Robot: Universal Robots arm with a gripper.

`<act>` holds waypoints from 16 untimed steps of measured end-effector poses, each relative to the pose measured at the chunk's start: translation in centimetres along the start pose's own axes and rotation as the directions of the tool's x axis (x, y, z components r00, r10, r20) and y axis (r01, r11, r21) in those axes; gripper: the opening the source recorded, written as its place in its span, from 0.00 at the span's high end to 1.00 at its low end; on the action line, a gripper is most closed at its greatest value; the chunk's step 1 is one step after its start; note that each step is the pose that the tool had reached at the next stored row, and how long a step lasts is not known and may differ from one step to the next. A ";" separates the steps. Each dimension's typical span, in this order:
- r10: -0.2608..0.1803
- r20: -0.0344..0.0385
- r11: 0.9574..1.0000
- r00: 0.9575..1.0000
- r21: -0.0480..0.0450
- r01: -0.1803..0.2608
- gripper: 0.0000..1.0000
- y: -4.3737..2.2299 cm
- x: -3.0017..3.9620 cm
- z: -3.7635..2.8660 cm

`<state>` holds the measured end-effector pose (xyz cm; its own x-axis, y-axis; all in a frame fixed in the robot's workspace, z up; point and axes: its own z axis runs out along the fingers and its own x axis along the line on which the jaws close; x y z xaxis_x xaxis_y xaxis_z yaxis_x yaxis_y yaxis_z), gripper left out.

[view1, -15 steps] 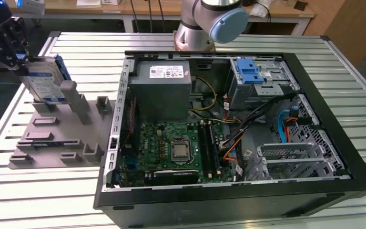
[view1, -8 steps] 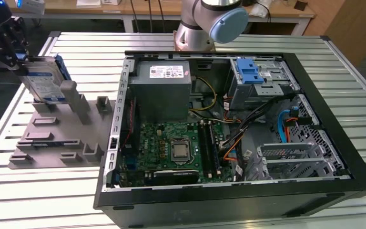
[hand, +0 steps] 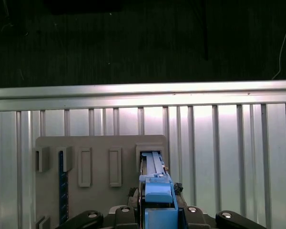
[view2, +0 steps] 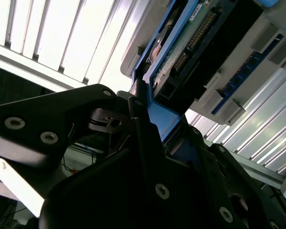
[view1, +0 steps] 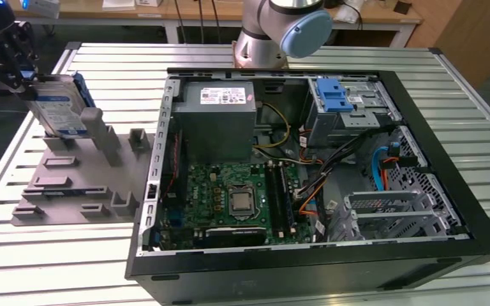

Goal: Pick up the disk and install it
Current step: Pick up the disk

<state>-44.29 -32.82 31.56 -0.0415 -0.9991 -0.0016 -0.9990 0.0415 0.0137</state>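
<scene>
The disk point(view1: 58, 109), a silver drive with a white-and-blue label in a blue bracket, stands on edge at the exterior view's left. Its lower end is at a slot of the grey holder plate point(view1: 66, 188). My gripper point(view1: 27, 78) comes down onto its upper end, and the black fingers are shut on the blue bracket. In the first wrist view the disk's blue edge point(hand: 155, 179) runs from my gripper point(hand: 157, 212) to the holder's slot point(hand: 151, 155). In the second wrist view the fingers point(view2: 142, 125) clamp the blue frame, and the disk's circuit-board side point(view2: 190, 45) shows beyond them.
An open black computer case point(view1: 449, 134) lies at the exterior view's middle and right, with a grey power supply point(view1: 219, 118), a motherboard point(view1: 237, 201) and a drive cage with a blue latch point(view1: 334, 95). The arm's base point(view1: 275, 32) stands behind it. Everything rests on a slatted metal table point(view1: 49, 255).
</scene>
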 end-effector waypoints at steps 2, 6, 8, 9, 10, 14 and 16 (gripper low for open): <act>0.000 0.000 1.000 1.000 0.000 0.000 0.64 0.00 0.00 -0.01; 0.000 0.000 1.000 1.000 0.000 0.000 0.64 0.00 0.00 -0.17; 0.000 0.000 1.000 1.000 0.000 0.000 0.64 0.00 0.00 -0.26; 0.000 0.000 1.000 1.000 0.000 0.000 0.64 0.00 0.00 -0.28; 0.000 0.000 1.000 1.000 0.000 0.000 0.64 0.00 0.00 -0.30; 0.000 0.000 1.000 1.000 0.000 0.000 0.64 0.01 0.00 -0.43; 0.000 0.000 1.000 1.000 0.000 0.000 0.64 0.01 0.00 -0.47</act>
<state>-44.29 -32.82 32.03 -0.0415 -0.9991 -0.0017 -0.9990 0.0415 0.0136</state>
